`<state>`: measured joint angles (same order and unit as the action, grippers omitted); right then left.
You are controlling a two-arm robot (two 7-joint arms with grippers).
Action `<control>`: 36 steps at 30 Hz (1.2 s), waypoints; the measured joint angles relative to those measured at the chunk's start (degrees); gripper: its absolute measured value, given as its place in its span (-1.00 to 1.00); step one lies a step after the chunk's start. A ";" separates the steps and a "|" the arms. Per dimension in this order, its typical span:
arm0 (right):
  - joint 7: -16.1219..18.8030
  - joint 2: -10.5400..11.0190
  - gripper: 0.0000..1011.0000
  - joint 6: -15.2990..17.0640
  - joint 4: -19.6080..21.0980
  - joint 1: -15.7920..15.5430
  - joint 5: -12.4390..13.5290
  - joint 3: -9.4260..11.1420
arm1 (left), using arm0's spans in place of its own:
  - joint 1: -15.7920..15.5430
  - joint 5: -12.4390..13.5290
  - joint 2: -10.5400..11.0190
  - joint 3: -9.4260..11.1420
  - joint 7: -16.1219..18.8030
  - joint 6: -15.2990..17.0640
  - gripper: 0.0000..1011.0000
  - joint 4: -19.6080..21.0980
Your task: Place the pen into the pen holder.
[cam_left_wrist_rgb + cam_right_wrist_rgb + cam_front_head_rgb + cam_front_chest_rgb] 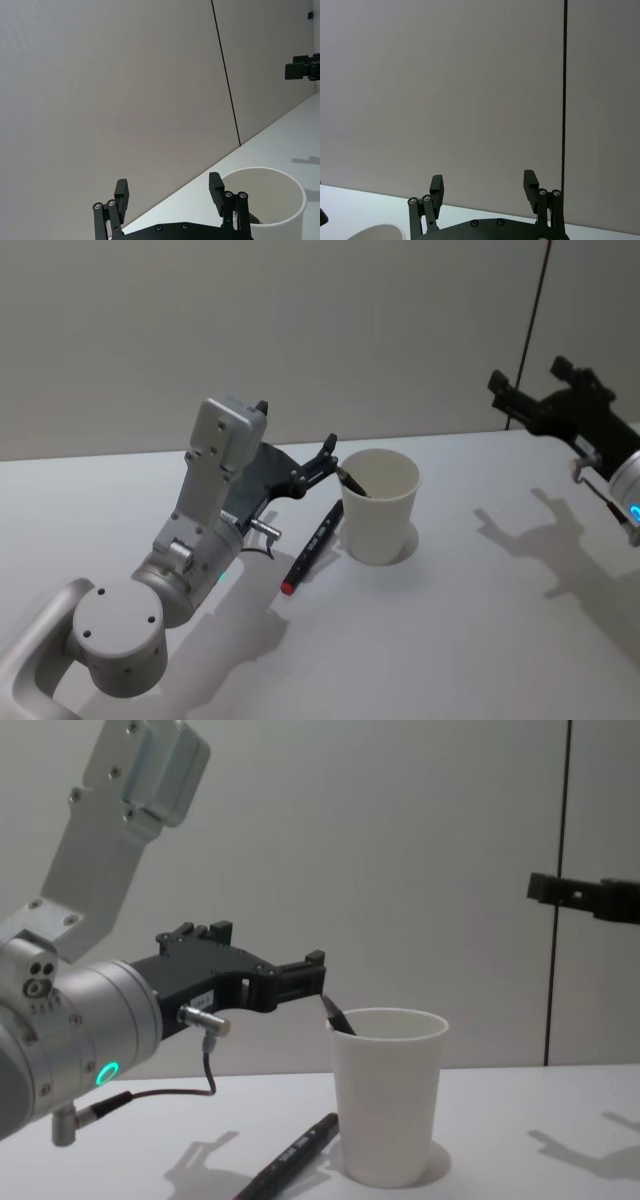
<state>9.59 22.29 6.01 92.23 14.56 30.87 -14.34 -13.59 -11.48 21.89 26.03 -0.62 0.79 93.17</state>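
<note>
One pen is sitting in the cup; another seems to be waiting.
Above the white bench [480, 620], beside the plain white paper cup [379, 505], I am hovering my left pincer [169, 185] wide open and empty, with my right pincer [483, 181] hanging open and empty well off to the right. A black, red-ended pen [313, 545] is lying just beside the cup, and a dark pen [352, 481] is leaning inside it.

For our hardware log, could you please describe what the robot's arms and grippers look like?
The left arm is silver-grey, with rounded joints, a glowing green ring and a thin dark cable. The left gripper and right gripper are matte black with slim linkage fingers.
</note>
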 joint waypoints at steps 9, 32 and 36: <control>-1.65 0.11 0.98 -0.76 0.50 -0.40 0.60 0.33 | 0.31 -0.47 0.06 -0.08 0.28 0.92 0.98 0.42; -2.88 0.21 0.98 -1.30 0.87 -0.70 1.07 0.58 | 8.11 -10.78 5.49 -2.80 11.90 11.08 0.98 11.84; -2.95 0.21 0.98 -1.32 0.88 -0.72 1.10 0.60 | 9.00 -11.92 6.29 -3.09 11.90 12.10 0.98 12.84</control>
<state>6.64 22.50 4.70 93.12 13.84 31.97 -13.74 -4.59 -23.40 28.19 22.94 11.28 12.90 106.01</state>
